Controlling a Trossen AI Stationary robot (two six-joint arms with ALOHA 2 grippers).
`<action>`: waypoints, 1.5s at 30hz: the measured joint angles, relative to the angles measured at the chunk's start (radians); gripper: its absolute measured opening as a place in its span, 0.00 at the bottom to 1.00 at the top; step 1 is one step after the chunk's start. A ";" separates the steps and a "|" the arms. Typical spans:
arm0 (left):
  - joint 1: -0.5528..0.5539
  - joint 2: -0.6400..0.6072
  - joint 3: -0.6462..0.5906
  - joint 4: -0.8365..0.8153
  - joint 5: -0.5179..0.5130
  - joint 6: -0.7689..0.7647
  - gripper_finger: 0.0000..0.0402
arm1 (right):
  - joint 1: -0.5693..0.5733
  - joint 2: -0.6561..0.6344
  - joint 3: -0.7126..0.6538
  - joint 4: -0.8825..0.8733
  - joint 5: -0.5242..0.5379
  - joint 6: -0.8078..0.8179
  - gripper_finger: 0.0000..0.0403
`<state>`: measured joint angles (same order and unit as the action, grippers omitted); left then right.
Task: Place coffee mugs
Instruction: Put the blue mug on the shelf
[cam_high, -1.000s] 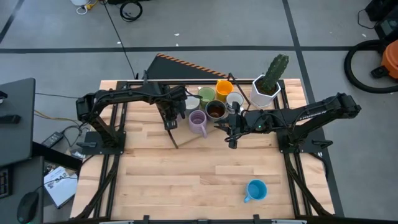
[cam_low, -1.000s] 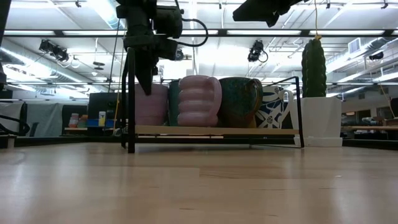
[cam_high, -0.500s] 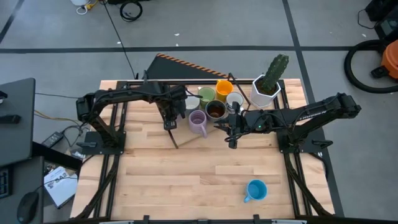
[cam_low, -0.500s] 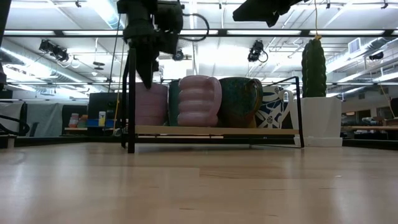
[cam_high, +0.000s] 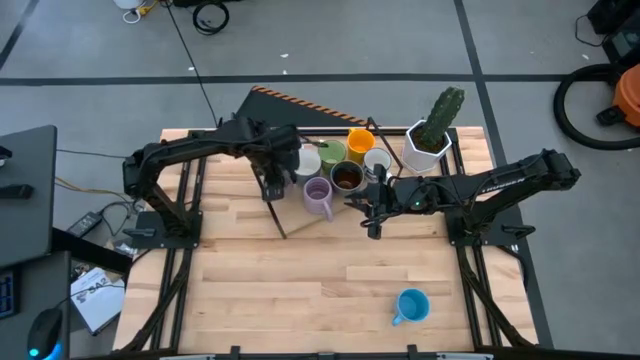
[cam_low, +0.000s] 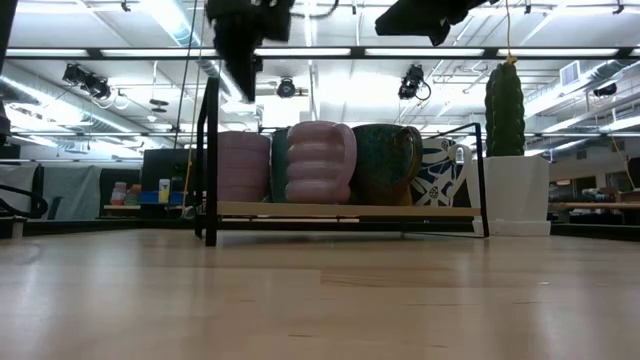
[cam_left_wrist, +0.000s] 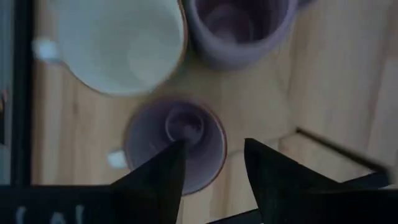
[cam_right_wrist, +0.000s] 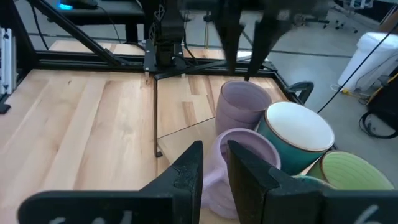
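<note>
From above, a cluster of mugs sits on a rack (cam_high: 300, 222) at the far middle of the wooden table (cam_high: 300, 290): a lilac mug (cam_high: 318, 196), a dark brown mug (cam_high: 347, 177), a green mug (cam_high: 332, 153), an orange mug (cam_high: 360, 141) and two white mugs (cam_high: 377, 160), with a cactus pot (cam_high: 428, 140) just beside them. A blue mug (cam_high: 411, 306) stands well apart at the near right of the table. The left gripper (cam_high: 272, 187) hangs over the rack's left end; the right gripper (cam_high: 372, 215) sits near the brown mug. From table height, the mugs stand in a row on the rack's wooden shelf (cam_low: 340, 210), a ribbed lilac one (cam_low: 321, 162) in front, and the left gripper (cam_low: 240, 60) hangs above them, clear of the mugs. The left wrist camera looks straight down on a second lilac mug (cam_left_wrist: 176, 144) standing upright under spread fingers (cam_left_wrist: 155, 183) that hold nothing. The right wrist camera shows that arm's fingers (cam_right_wrist: 185, 174) close together with nothing between them, pointing at the lilac mugs (cam_right_wrist: 242, 106) and a white-lined mug (cam_right_wrist: 296, 134); the left gripper (cam_right_wrist: 242, 37) shows above them, blurred.
</note>
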<state>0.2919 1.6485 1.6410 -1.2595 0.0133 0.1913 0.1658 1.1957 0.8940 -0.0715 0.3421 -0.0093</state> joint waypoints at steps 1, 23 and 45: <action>-0.007 -0.001 0.030 -0.004 0.003 -0.012 0.43 | 0.002 0.000 0.000 -0.006 0.000 0.013 0.19; -0.490 -0.094 0.027 0.211 -0.196 0.079 0.35 | 0.488 0.194 0.209 -0.675 -0.067 0.807 0.19; -0.377 -0.262 -0.078 0.301 -0.194 0.253 0.35 | 0.549 0.654 0.678 -1.100 -0.458 1.424 0.20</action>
<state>-0.0854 1.3870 1.5631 -0.9585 -0.1802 0.4441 0.7151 1.8496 1.5724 -1.1719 -0.1161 1.4146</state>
